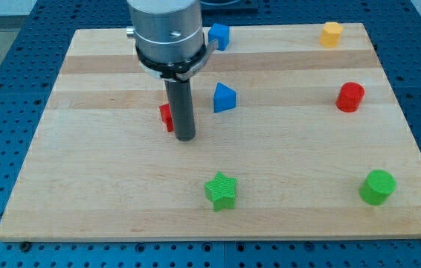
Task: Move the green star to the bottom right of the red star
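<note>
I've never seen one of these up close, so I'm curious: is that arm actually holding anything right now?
Nothing is held. There is no claw, only a rod; my tip rests on the board beside the partly hidden red block, apart from the green star.

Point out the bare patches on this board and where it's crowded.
Bare: the view's left side of the wooden board; the middle between green star, green cylinder and red cylinder. Crowded: around my tip, beside the red star and blue triangular block.
</note>
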Tool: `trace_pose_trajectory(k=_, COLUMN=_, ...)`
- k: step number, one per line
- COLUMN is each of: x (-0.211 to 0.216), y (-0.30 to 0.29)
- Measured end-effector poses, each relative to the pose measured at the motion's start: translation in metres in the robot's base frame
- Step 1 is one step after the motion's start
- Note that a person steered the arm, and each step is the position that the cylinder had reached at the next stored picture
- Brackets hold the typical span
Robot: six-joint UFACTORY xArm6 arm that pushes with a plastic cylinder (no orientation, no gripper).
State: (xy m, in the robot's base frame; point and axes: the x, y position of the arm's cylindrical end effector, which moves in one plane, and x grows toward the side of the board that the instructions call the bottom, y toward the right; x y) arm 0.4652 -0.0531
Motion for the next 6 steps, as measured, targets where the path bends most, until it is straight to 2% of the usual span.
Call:
trace_pose_trajectory(k=1, x=0.002, y=0.009)
trace_pose_trajectory(k=2, x=0.024, y=0.005)
trace_pose_trajectory(k=4, x=0.089, y=-0.02)
trace_pose_trajectory(k=6, x=0.144, y=0.008)
